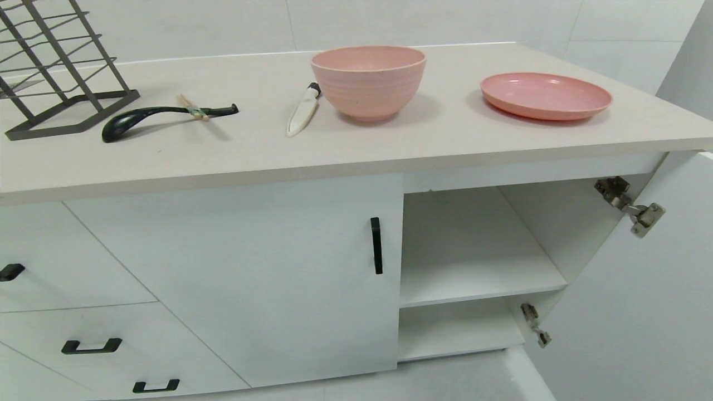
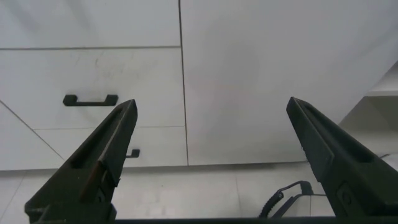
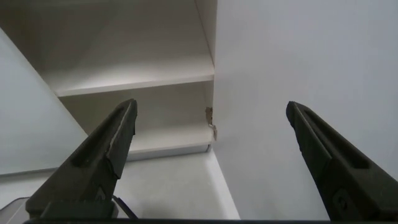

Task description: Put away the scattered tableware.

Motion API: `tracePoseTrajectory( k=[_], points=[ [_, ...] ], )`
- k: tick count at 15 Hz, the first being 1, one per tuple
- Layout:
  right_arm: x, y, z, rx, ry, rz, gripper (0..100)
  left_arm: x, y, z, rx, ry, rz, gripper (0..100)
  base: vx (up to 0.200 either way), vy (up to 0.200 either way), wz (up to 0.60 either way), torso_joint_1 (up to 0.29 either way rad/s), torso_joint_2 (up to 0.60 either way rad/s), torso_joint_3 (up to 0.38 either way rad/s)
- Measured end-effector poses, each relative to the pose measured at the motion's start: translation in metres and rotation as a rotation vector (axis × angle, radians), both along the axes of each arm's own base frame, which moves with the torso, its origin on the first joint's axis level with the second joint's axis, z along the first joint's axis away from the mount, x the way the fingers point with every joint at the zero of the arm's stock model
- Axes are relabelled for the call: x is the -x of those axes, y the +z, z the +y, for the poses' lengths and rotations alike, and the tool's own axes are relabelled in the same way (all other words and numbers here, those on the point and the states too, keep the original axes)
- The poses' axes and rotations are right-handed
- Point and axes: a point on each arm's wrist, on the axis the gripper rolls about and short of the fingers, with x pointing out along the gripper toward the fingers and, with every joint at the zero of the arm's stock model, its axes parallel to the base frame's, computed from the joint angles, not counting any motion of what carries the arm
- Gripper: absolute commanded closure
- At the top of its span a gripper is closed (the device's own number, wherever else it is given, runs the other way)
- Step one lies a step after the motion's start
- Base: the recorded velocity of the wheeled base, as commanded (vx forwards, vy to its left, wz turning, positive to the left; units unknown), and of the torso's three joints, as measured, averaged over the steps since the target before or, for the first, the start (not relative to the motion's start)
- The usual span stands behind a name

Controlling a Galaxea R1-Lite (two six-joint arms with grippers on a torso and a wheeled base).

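On the countertop (image 1: 234, 150) stand a pink bowl (image 1: 368, 81) and, to its right, a pink plate (image 1: 546, 94). A white knife with a black handle (image 1: 303, 110) lies just left of the bowl. Further left a pair of chopsticks lies across a black ladle. My left gripper (image 2: 211, 112) is open, low in front of the white drawer fronts (image 2: 93, 93). My right gripper (image 3: 211, 112) is open too, facing the open cabinet's shelves (image 3: 137, 84) beside the swung-out door (image 3: 311, 93).
A dark wire rack (image 1: 55, 67) stands at the counter's back left. The right cabinet door (image 1: 640, 289) stands open, showing two bare shelves (image 1: 473, 278). The left door with its black handle (image 1: 376, 245) is closed. Drawers with black pulls (image 1: 92, 346) sit at the lower left.
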Motion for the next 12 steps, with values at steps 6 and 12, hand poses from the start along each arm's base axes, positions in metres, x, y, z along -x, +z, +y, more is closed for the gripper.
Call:
tracePoseTrajectory(
  k=[6, 12],
  points=[
    [0.0000, 0.0000, 0.0000, -0.002, -0.001, 0.000, 0, 0.0000, -0.0002, 0.0000, 0.001, 0.000, 0.001, 0, 0.000, 0.000, 0.00, 0.242, -0.27, -0.171],
    [0.0000, 0.0000, 0.0000, -0.002, 0.000, 0.000, 0, 0.0000, -0.0001, 0.0000, 0.000, 0.000, 0.001, 0, 0.000, 0.000, 0.00, 0.214, -0.55, -0.203]
  ],
)
